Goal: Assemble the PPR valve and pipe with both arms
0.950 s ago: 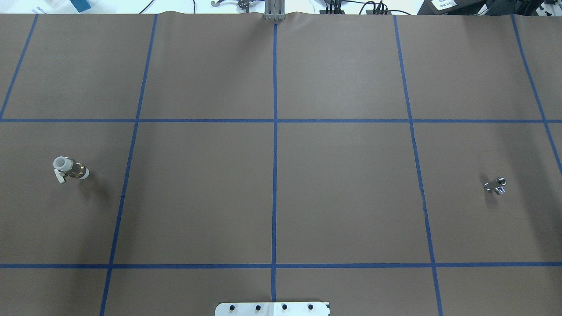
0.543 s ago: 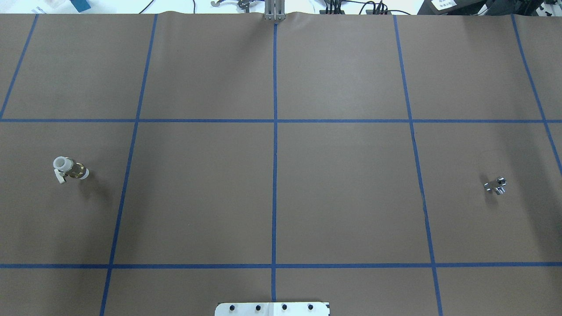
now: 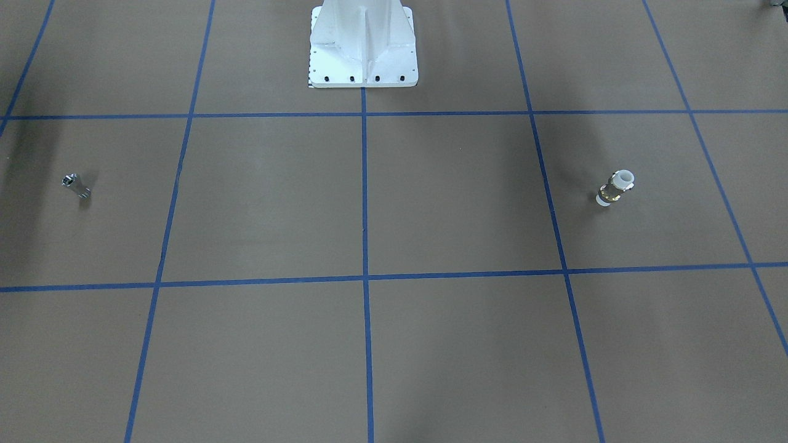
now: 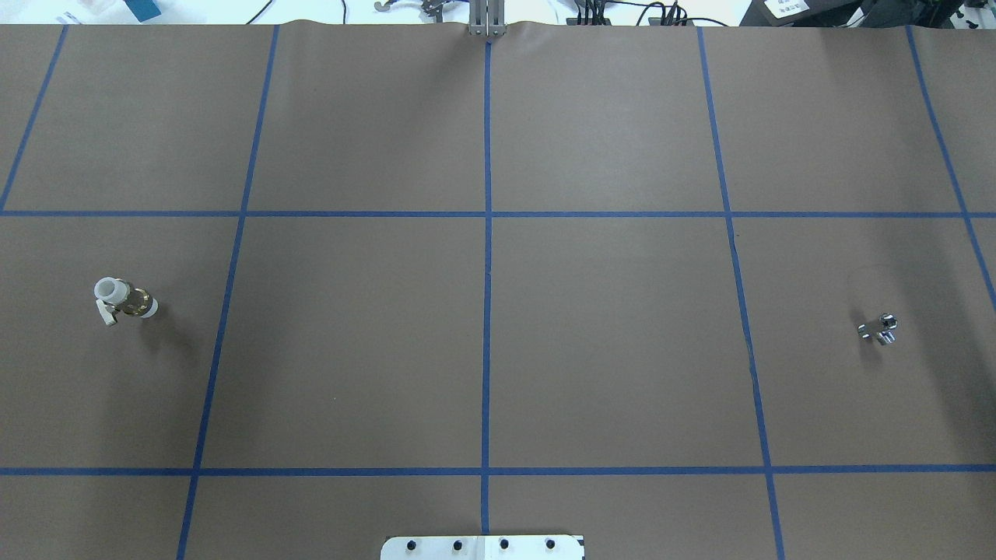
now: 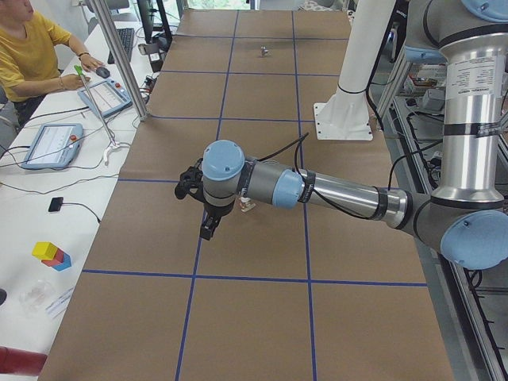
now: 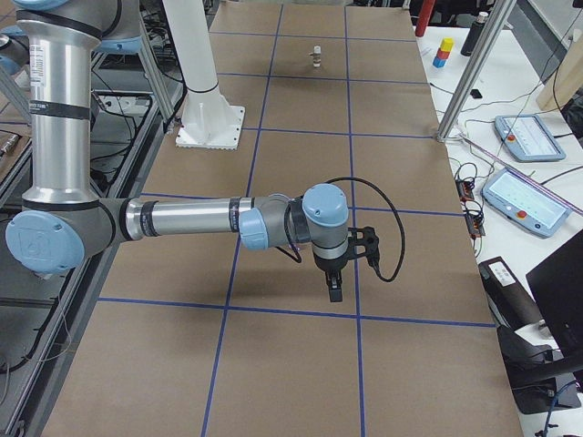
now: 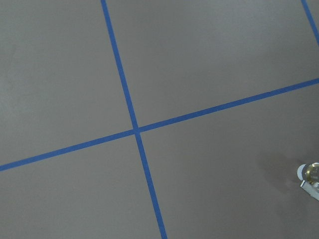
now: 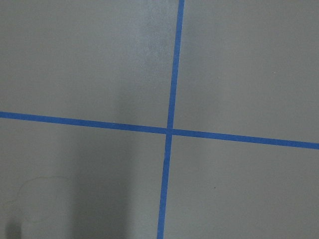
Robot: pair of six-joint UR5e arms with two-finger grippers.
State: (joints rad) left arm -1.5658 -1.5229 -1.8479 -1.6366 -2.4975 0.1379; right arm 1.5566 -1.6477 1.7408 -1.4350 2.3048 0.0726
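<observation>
Two grippers above the taped mat point(image 4: 607, 334), fingers' state impossible to tell.
The left gripper point(image 5: 208, 228) hovered near the PPR valve point(image 4: 124, 299), which lay toward the table's left end. The right gripper point(image 6: 334, 288) hung over blue tape lines. The pipe point(image 4: 878, 330) lay far off, toward the right end.

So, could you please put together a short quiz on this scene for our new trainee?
1. True or false: the PPR valve and the pipe are already joined.
2. In the overhead view, the PPR valve lies: A) in the left half; B) in the right half; C) on the centre line.
3. Which part has a brass-coloured middle band?
Key: 1 false, they lie far apart; 2 A; 3 the PPR valve.
</observation>
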